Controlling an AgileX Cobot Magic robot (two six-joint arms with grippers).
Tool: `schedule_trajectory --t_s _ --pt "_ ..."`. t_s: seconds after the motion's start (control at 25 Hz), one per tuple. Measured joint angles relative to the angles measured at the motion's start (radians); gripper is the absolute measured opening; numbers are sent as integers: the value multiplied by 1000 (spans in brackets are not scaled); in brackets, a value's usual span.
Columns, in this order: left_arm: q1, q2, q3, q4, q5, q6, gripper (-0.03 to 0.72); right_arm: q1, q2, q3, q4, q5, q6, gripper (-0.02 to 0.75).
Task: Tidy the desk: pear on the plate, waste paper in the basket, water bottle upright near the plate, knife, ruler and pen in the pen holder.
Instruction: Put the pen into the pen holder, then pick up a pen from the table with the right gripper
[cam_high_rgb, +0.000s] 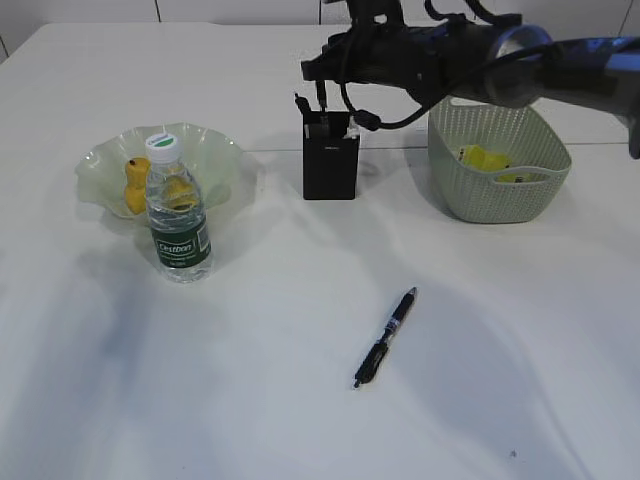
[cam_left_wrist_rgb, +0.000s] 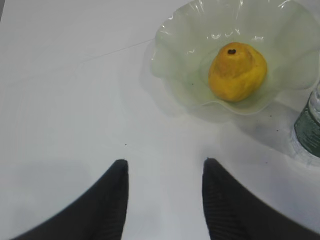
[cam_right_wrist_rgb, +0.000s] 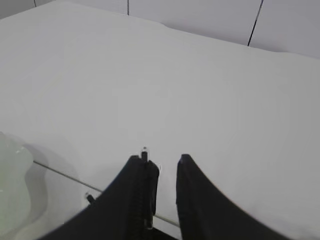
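My right gripper (cam_high_rgb: 322, 100) hangs over the pen holder (cam_high_rgb: 331, 160) at upper centre, jaws slightly apart and apparently empty; I'd lift straight clear. The pen (cam_high_rgb: 386, 337) lies lower centre on the desk (cam_high_rgb: 300, 400). Left gripper (cam_left_wrist_rgb: 165, 172) is parted, empty.

The pear (cam_high_rgb: 136, 186) lies on the plate (cam_high_rgb: 215, 149), bottle (cam_high_rgb: 177, 215) just before it. Right of the plate stands the holder (cam_high_rgb: 331, 166), then the basket (cam_high_rgb: 500, 188) holding paper (cam_high_rgb: 484, 158). A pen (cam_high_rgb: 385, 338) lies before the holder.

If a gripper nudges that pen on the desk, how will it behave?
The pen looks round-barrelled and lies flat, so it will probably roll or spin. It seems light and rigid, likely sliding easily on the smooth desk.
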Motion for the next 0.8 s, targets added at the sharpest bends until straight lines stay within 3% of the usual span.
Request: schedule_trajectory --t_s 0.8 --pt "0 0 0 -70 -27 0 340 0 -226 0 34 355 0 181"
